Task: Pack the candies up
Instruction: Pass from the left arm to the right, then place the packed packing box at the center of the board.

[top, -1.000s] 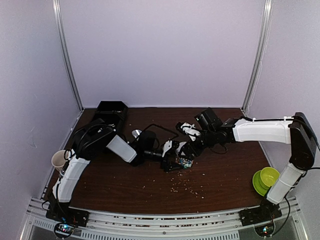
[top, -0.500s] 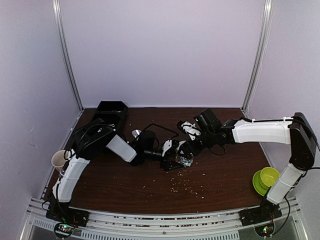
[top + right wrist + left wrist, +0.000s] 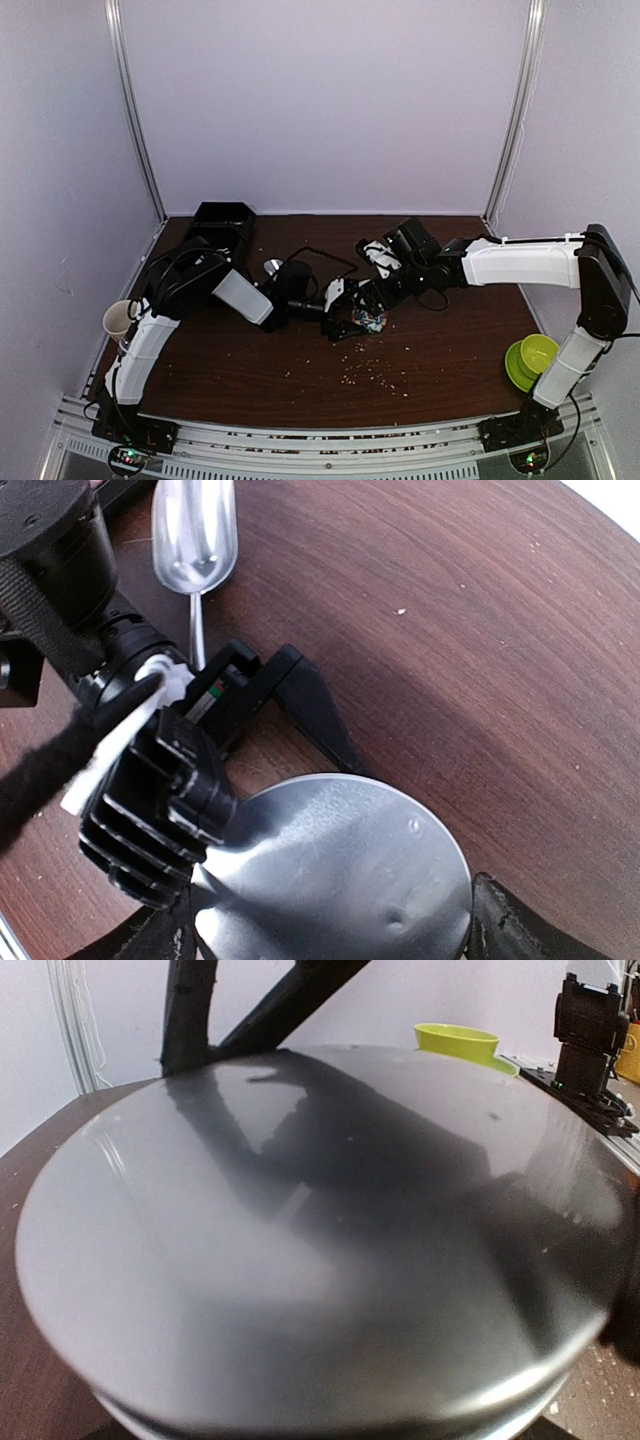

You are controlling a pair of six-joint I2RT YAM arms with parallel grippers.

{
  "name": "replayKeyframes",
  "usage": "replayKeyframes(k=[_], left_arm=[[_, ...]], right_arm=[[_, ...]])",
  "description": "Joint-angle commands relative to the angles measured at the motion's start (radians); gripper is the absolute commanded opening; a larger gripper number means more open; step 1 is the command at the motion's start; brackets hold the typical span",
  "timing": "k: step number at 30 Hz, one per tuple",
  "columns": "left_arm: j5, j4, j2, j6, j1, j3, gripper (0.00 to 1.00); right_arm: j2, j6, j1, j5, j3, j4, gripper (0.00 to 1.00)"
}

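Observation:
The candies [image 3: 367,320] are a small multicoloured heap in a container mid-table, between my two grippers. A round silver lid [image 3: 340,870] sits over the container and fills the left wrist view [image 3: 300,1240], hiding my left jaws there. My left gripper [image 3: 340,306] is at the container's left side; one black finger [image 3: 305,695] runs under the lid's edge. My right gripper [image 3: 330,930] comes in from the right [image 3: 382,290], its two fingertips [image 3: 510,930] on either side of the lid's rim, shut on it.
A silver scoop [image 3: 195,530] [image 3: 272,266] lies just behind the left gripper. A black box [image 3: 222,222] stands back left, a paper cup [image 3: 118,320] at the left edge, green bowls [image 3: 530,358] at the right. Pale crumbs [image 3: 370,375] dot the front.
My right gripper has barely moved. The left arm has stayed in place.

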Motion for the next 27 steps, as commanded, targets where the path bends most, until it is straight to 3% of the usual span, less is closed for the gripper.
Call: replayKeyframes(k=[1,3,17,27], left_arm=[[-0.176,-0.074,0.032,0.003,-0.008,-0.059,0.91],[-0.179,-0.037,0.025,0.001,-0.008,-0.08,0.98],[-0.158,0.057,0.011,-0.006,-0.008,-0.131,0.98],[-0.125,0.052,0.012,0.008,-0.012,-0.129,0.98]], right_arm=[[0.01,0.148,-0.012,0.118,0.04,0.011,0.84],[0.005,0.145,-0.017,0.122,0.043,0.006,0.84],[-0.028,0.106,-0.138,0.148,0.056,-0.022,0.84],[0.115,0.051,-0.213,0.134,0.267,-0.053,0.84]])
